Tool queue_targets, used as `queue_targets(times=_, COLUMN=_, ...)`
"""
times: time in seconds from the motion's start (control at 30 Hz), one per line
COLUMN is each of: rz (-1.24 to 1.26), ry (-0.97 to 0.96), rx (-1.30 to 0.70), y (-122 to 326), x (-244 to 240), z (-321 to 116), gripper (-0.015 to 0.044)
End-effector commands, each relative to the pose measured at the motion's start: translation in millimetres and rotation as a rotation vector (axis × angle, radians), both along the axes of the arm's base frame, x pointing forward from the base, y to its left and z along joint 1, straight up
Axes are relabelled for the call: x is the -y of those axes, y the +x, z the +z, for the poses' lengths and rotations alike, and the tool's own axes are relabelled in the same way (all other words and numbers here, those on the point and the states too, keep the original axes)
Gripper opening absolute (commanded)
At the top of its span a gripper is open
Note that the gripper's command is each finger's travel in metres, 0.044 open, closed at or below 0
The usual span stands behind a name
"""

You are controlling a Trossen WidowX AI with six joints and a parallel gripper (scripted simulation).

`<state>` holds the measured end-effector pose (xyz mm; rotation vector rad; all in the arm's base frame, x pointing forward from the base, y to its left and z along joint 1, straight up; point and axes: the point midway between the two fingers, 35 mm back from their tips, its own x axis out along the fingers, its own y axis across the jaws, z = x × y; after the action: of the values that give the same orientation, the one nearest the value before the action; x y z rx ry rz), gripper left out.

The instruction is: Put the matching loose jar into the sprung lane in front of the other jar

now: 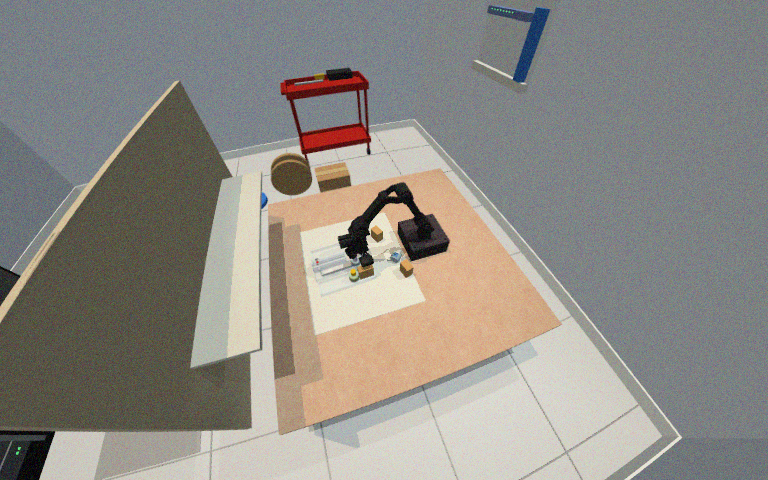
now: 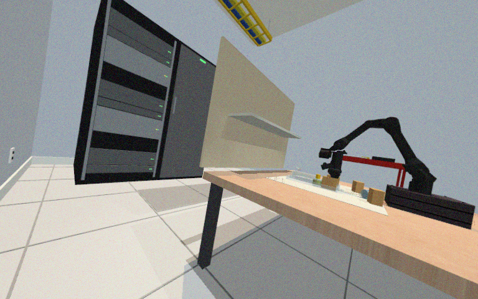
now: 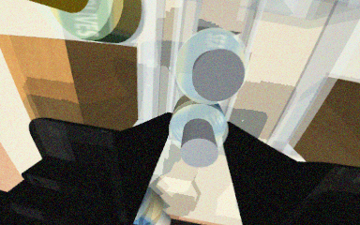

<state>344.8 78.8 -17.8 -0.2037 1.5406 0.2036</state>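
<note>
My gripper (image 3: 197,121) is shut on a pale-blue clear jar with a grey lid (image 3: 199,152), at the front of the sprung lane. A like jar with a grey lid (image 3: 218,75) stands in the lane just behind it, between clear walls (image 3: 255,30). The two jars overlap in the wrist view; whether they touch, and whether the held jar's base is on the lane floor, cannot be told. The pusher plate and front stop are not clearly seen. In the top view the arm partly covers the lane. A green jar with a yellow cap (image 1: 353,275) (image 2: 317,179) stands in the neighbouring lane.
A wooden block (image 1: 366,271) (image 2: 330,182) (image 3: 47,75) is close to my gripper's left finger. Two other wooden blocks (image 1: 376,233) (image 1: 406,267) and a blue object (image 1: 395,256) (image 2: 364,193) are nearer the arm base. A shelf (image 1: 243,266) hangs beyond the lanes.
</note>
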Motion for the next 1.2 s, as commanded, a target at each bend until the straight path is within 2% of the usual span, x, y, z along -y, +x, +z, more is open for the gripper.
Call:
queue_targets(times=0.0, rz=-0.004, ry=0.005, rx=0.014, y=2.7, x=-0.8, z=0.7, gripper=0.0)
queue_targets(times=1.17, rz=-0.004, ry=0.005, rx=0.014, y=-4.5, x=1.1, z=0.0, gripper=0.0)
